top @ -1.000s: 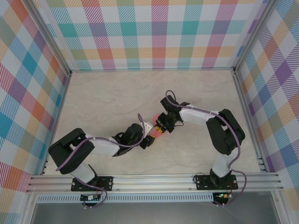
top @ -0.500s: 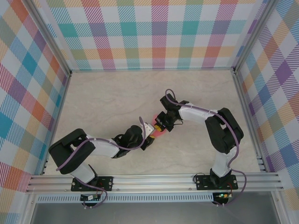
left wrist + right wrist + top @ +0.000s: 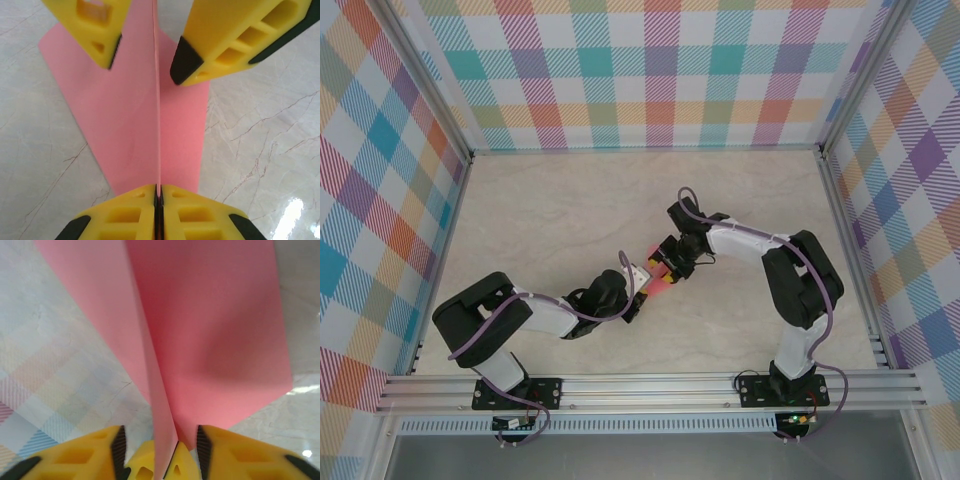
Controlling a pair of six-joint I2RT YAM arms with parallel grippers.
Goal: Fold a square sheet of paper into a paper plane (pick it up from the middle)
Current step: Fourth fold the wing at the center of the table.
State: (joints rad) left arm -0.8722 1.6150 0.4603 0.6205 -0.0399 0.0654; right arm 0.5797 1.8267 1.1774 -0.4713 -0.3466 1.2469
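Marble-patterned tabletop lay under my arms, fenced by plaid walls on the left, far and right sides. My left arm lay stretched from the near left toward the middle of the table. There my left claw was pressed together, pinching the narrow end of the raised crease in the folded pink paper.

That paper sat at the middle of the table, between my two claws. Its centre ridge stood upright on edge, with one flap sloping off to each side, down toward the marble. Whether the flaps' edges touched the surface I could not tell.

My right claw met the paper from the far right, its fingers spread, one on each side of the ridge. In the left wrist view both stood apart from the paper. In the right wrist view my left claw's yellow tips showed between those spread fingers, closed on the crease.
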